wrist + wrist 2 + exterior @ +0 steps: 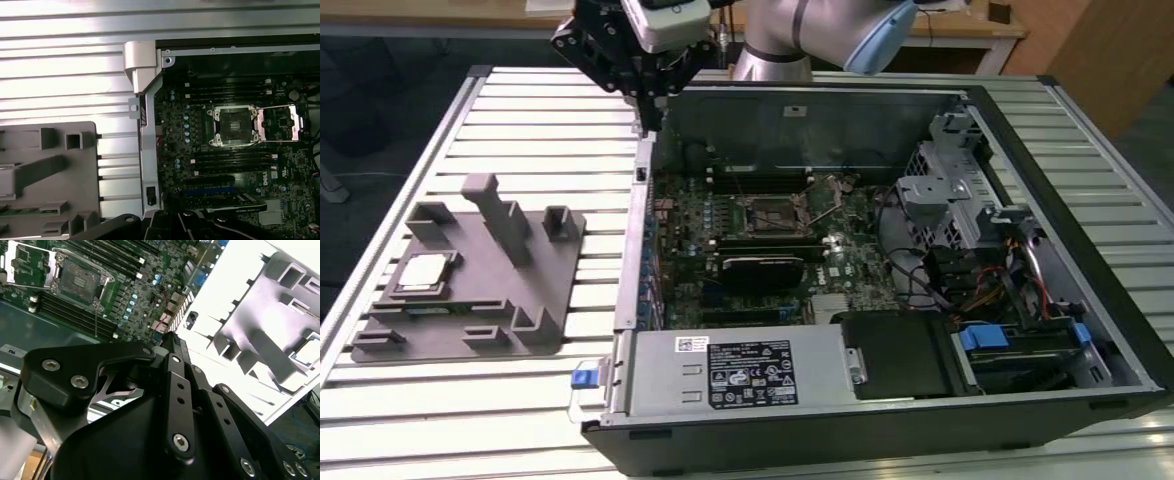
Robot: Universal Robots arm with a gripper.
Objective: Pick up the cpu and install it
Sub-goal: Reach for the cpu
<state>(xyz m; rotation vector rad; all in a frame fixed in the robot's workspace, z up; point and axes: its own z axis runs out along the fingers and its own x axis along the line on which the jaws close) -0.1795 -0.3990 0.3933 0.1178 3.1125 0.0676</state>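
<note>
The cpu (424,272), a small silver square, lies in a recess of the grey holder block (467,320) on the exterior view's left. In the second wrist view the cpu (306,353) shows at the frame's edge, lying in the holder (260,320). The open metal-framed socket (767,210) sits on the motherboard inside the computer case, with its lid flipped up in the first wrist view (233,126). My gripper (650,120) hangs above the case's back corner on the holder's side, shut and holding nothing, far from the cpu. Its black fingers (172,347) meet at the tips.
The open black computer case (1067,400) fills the middle and right of the slatted metal table (534,130). Inside are a black cooler block (767,268), a power supply (734,372), cables and drive bays (987,250). The holder has upright posts (494,215).
</note>
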